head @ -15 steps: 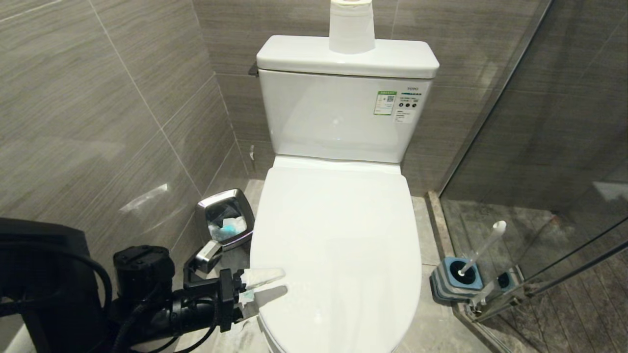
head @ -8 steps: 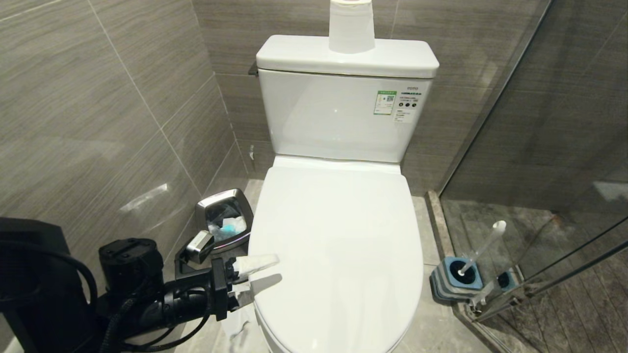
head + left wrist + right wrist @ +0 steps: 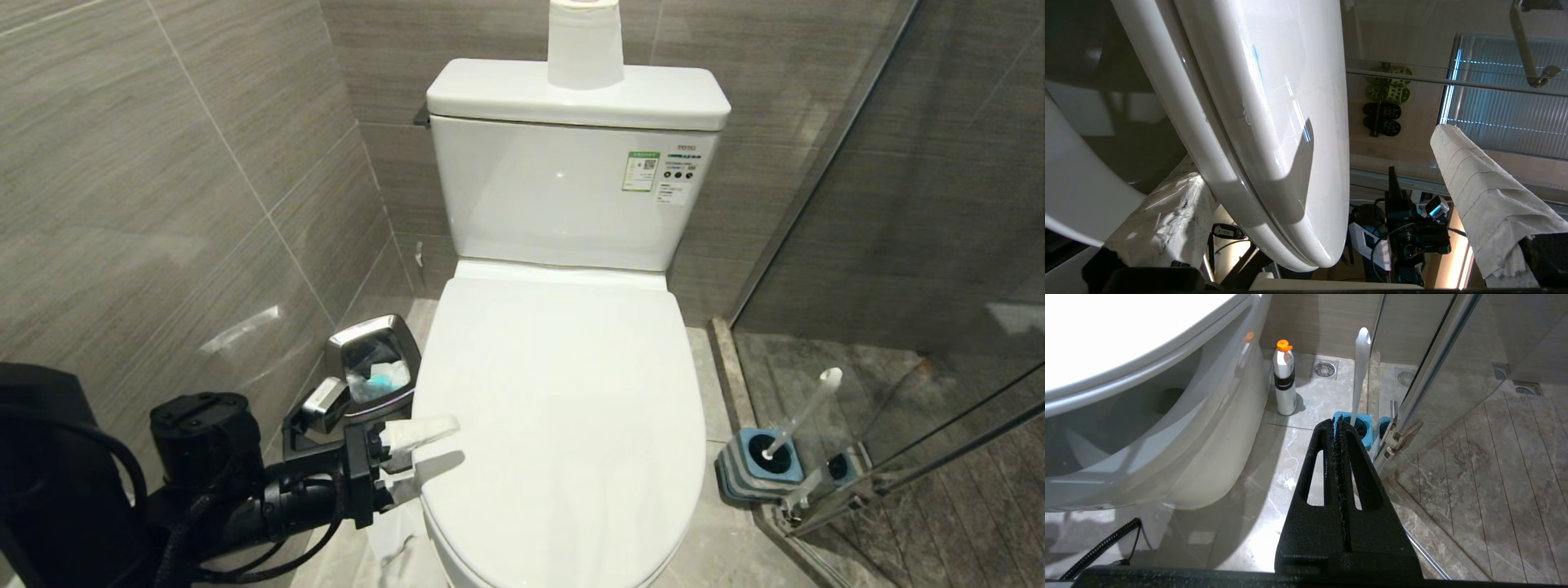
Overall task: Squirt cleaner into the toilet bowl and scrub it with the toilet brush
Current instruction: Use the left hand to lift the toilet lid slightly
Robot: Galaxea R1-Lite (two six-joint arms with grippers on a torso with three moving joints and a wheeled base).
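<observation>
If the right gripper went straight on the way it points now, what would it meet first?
Probably the toilet brush in its blue holder, which stand right beyond the shut right gripper; depth is unclear, so it might reach the floor first.

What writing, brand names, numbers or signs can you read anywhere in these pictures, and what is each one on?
"TOTO": small grey brand mark on the toilet tank, just above its white sticker.
Green sticker on the tank front: a QR-like code and lines of print, too small to read.
White sticker beside it: round icons and small print, too small to read.
White bottle with an orange cap on the floor: no readable label.
</observation>
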